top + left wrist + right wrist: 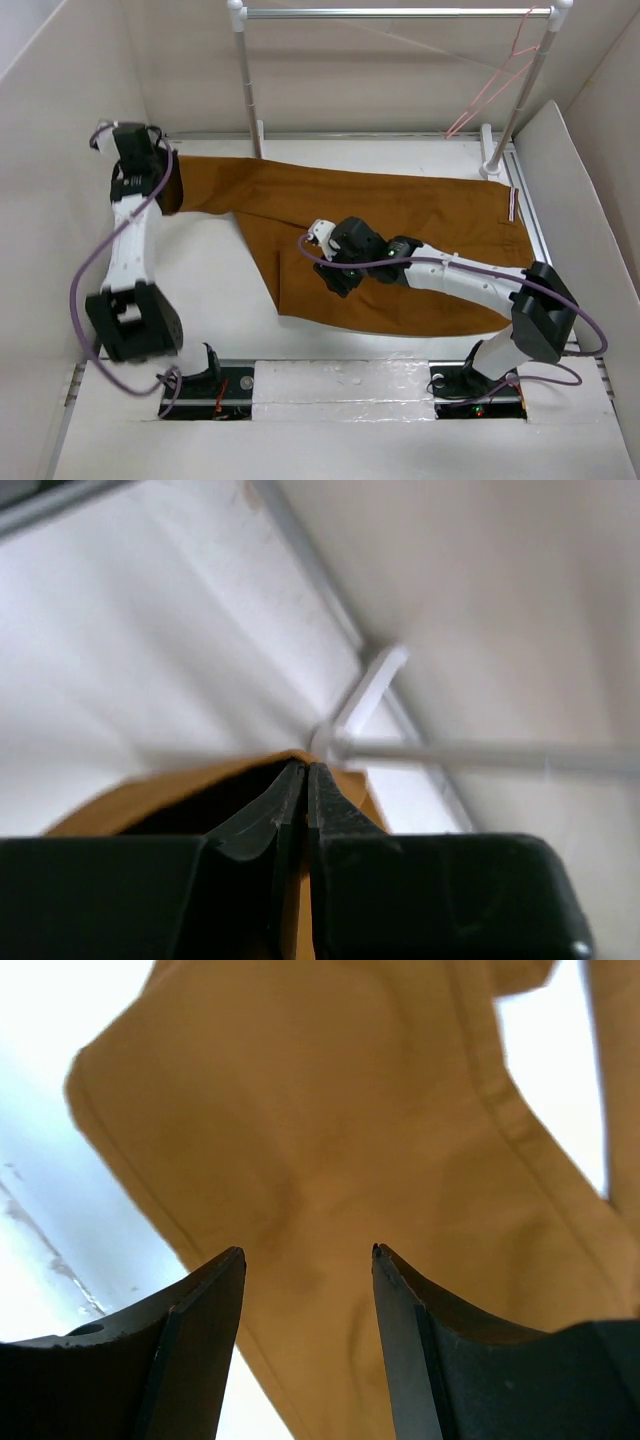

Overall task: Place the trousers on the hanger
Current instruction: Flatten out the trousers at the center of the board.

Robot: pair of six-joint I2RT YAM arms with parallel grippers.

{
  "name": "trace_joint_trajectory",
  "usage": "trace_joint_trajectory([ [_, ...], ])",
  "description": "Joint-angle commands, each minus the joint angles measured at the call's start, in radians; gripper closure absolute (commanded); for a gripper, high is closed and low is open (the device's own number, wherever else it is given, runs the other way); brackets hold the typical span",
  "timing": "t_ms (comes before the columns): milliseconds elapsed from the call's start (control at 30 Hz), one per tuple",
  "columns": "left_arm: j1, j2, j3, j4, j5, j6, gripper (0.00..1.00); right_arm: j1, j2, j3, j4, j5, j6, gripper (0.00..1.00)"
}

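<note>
Rail [390, 13] on white posts [248, 90] is spanning the far edge. The hanger [497, 80] is hanging at its right end, well apart from both grippers.

The trousers [400, 215] are lying flat on the table [200, 290], waistband toward the right post.

My left gripper [303, 770] is pinching the leg end, fingers closed; that view is blurring. My right gripper [308, 1252] is hovering wide over the cloth.

Side walls [60, 120] are boxing in both edges.

Long rust-brown cloth trousers [400, 215] lie spread across the white surface [210, 280], striped waistband to the right, legs reaching left; a thin pale-pink wire hanger [487, 90] hangs tilted from the silver rail [400, 13] above.
</note>
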Motion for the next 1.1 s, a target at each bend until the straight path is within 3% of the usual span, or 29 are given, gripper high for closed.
trace_joint_trajectory([
  [0, 0.006, 0.250, 0.200, 0.040, -0.033, 0.023, 1.00, -0.027, -0.041, 0.081, -0.038, -0.023, -0.043, 0.41],
  [33, 0.006, 0.315, 0.274, 0.021, -0.042, 0.024, 1.00, -0.027, -0.046, 0.090, -0.047, -0.028, -0.041, 0.41],
  [67, 0.006, 0.462, 0.458, -0.008, -0.048, 0.027, 1.00, -0.027, -0.049, 0.102, -0.059, -0.031, -0.038, 0.41],
  [133, 0.006, 0.620, 0.678, -0.124, -0.044, 0.059, 0.98, -0.027, -0.052, 0.134, -0.094, -0.027, -0.026, 0.41],
  [167, 0.006, 0.712, 0.784, -0.140, -0.032, 0.073, 0.91, -0.009, -0.055, 0.141, -0.108, -0.022, -0.020, 0.41],
  [233, 0.017, 0.688, 0.701, -0.051, -0.032, 0.060, 0.50, 0.005, -0.070, 0.144, -0.125, 0.001, 0.003, 0.41],
  [300, 0.026, 0.700, 0.699, -0.104, -0.030, 0.094, 0.23, 0.014, -0.087, 0.132, -0.122, 0.007, 0.020, 0.40],
  [400, 0.001, 0.656, 0.657, -0.155, -0.064, 0.167, 0.22, 0.014, -0.119, 0.089, -0.108, 0.032, 0.034, 0.42],
  [433, -0.014, 0.619, 0.608, -0.141, -0.082, 0.188, 0.24, 0.014, -0.127, 0.076, -0.102, 0.044, 0.034, 0.49],
  [467, -0.046, 0.526, 0.480, -0.131, -0.096, 0.202, 0.26, 0.014, -0.136, 0.050, -0.095, 0.044, 0.034, 0.71],
  [500, -0.063, 0.469, 0.396, -0.076, -0.107, 0.211, 0.31, 0.005, -0.139, 0.041, -0.079, 0.044, 0.034, 0.86],
  [533, -0.077, 0.415, 0.313, -0.051, -0.108, 0.213, 0.34, -0.004, -0.139, 0.036, -0.078, 0.035, 0.034, 0.98],
  [567, -0.091, 0.304, 0.143, -0.030, -0.104, 0.201, 0.37, -0.004, -0.138, 0.036, -0.081, 0.033, 0.034, 1.00],
  [667, -0.091, 0.124, -0.163, 0.066, 0.022, 0.141, 0.45, -0.004, -0.145, 0.032, -0.079, 0.044, 0.031, 1.00],
  [733, -0.091, 0.072, -0.276, 0.121, 0.143, 0.121, 0.47, -0.016, -0.178, 0.010, -0.070, 0.044, 0.034, 0.98],
  [767, -0.100, 0.033, -0.377, 0.142, 0.201, 0.110, 0.45, -0.028, -0.187, 0.001, -0.065, 0.044, 0.034, 0.80],
  [867, -0.100, 0.019, -0.501, 0.236, 0.391, 0.093, 0.37, -0.061, -0.236, -0.034, -0.065, 0.046, 0.034, 0.51],
  [1067, -0.152, 0.149, -0.500, 0.334, 0.439, 0.130, 0.34, -0.082, -0.326, -0.085, -0.071, 0.027, 0.032, 0.49],
])
